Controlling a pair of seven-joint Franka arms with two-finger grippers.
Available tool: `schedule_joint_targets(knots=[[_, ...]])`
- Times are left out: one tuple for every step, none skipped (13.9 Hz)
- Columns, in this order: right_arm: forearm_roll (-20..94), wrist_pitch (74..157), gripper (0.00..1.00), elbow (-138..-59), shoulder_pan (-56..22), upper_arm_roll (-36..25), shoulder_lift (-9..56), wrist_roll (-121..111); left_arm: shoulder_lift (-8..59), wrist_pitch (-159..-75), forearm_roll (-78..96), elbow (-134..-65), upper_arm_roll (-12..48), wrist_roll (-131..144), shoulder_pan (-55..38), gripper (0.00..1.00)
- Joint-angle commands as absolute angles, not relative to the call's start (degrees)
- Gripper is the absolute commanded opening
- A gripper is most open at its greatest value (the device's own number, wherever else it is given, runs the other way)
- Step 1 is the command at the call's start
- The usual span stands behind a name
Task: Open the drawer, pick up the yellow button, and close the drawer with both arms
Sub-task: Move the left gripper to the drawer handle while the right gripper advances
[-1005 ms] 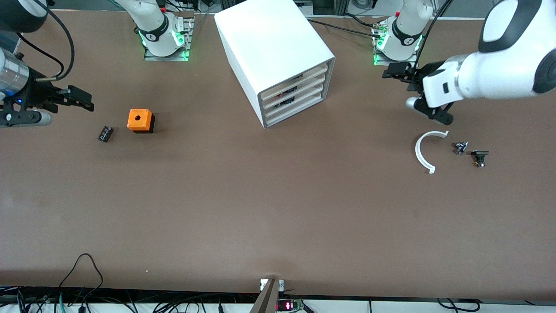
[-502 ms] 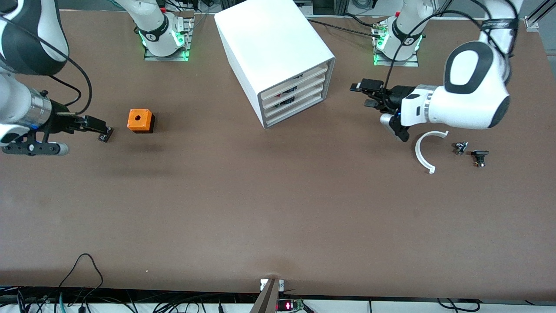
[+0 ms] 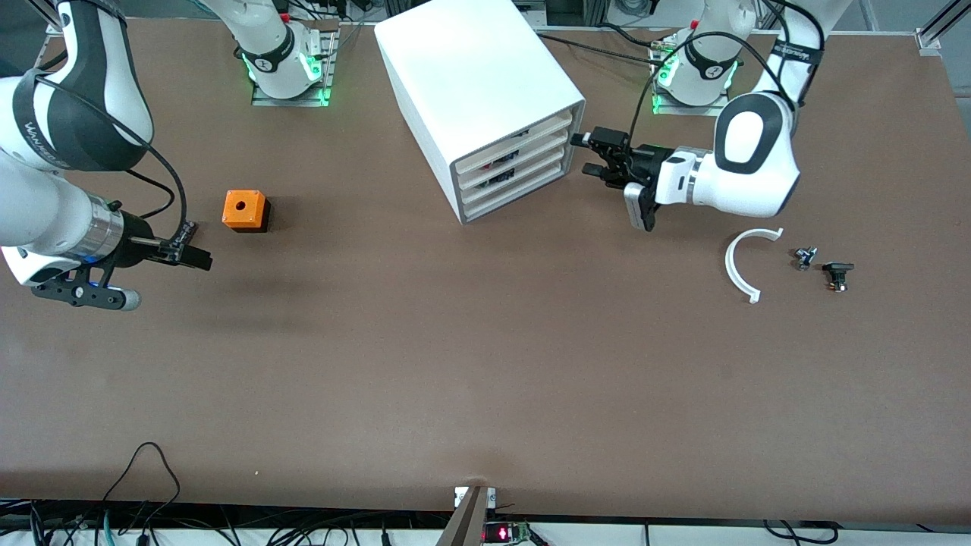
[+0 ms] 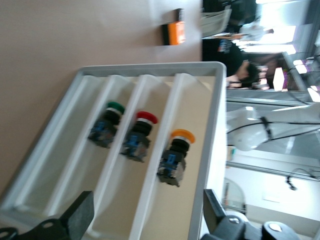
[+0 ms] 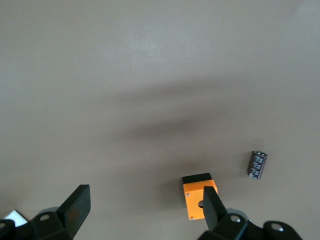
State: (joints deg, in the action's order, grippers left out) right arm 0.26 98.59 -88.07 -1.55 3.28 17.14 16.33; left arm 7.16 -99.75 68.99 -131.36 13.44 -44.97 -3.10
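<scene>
The white cabinet (image 3: 474,72) stands near the table's middle, all four cream-fronted drawers pushed in. The drawer (image 3: 550,125), the highest, shows in the left wrist view (image 4: 200,125) with the orange-yellow capped button (image 4: 176,156) lying inside. The next two drawers down hold a red-capped and a green-capped button. My left gripper (image 3: 580,155) hovers open just in front of the drawer fronts, at their left-arm end, touching nothing (image 4: 147,220). My right gripper (image 3: 199,256) hangs open and empty over bare table (image 5: 145,210), toward the right arm's end.
An orange cube with a round hole (image 3: 244,210) and a small black block (image 5: 257,165) lie close to the right gripper. A white curved piece (image 3: 740,265) and two small parts (image 3: 804,258) (image 3: 838,274) lie toward the left arm's end.
The left arm has swung in from the table's end to the drawer fronts. The right gripper has advanced past the black block and lower in the front view.
</scene>
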Motion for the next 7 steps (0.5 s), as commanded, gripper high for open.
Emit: schedule_joint_targets(knots=[[1.1, 97.9, 1.00, -86.0, -3.7, 3.3, 18.7, 22.4, 5.7, -101.6, 72.9, -135.3, 14.8, -50.0, -3.1, 0.77], [1.1, 97.9, 1.00, -86.0, -4.6, 3.3, 18.7, 24.2, 6.0, -101.6, 74.4, -136.4, 14.9, -51.3, -3.2, 0.74], [0.9, 98.0, 1.00, -86.0, -5.3, 3.3, 19.2, 25.0, 6.5, -101.7, 77.0, -137.2, 15.5, -53.0, -3.4, 0.74], [0.8, 98.0, 1.00, -85.9, -6.0, 3.3, 19.3, 25.1, 7.5, -101.9, 78.2, -137.7, 16.7, -54.7, -3.4, 0.73], [1.1, 98.1, 1.00, -85.6, -6.2, 3.3, 19.2, 25.2, 8.1, -102.0, 79.3, -138.1, 17.0, -56.0, -3.5, 0.70], [1.3, 98.4, 1.00, -84.7, -6.2, 3.3, 19.2, 25.2, 8.7, -102.0, 79.6, -138.5, 17.3, -57.1, -3.6, 0.65], [1.5, 98.4, 1.00, -84.1, -6.3, 3.4, 19.3, 25.2, 9.0, -102.0, 80.4, -139.1, 18.0, -57.3, -3.5, 0.65]])
